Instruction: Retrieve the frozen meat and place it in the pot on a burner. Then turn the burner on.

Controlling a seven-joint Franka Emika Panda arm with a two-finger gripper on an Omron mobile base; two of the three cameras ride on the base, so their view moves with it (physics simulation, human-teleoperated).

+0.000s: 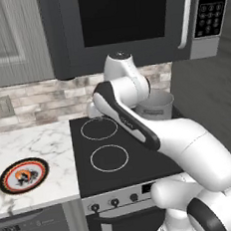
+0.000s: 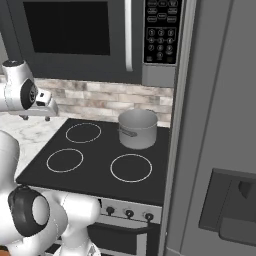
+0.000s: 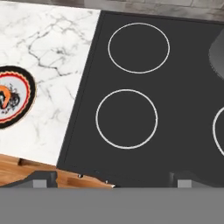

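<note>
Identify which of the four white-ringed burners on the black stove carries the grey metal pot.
The back-right burner, beside the fridge, holds the short grey metal pot; the other three rings on the black stove lie bare.

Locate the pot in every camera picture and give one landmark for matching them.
Left base view: the pot is right of centre, on the back right burner, partly behind the arm.
Right base view: the pot is at centre, in full sight.
Hand view: a grey blur at the right edge, probably its side.
Shared landmark: the back left burner ring.

Glossy white arm (image 1: pixel 190 145), seemingly black joints
</note>
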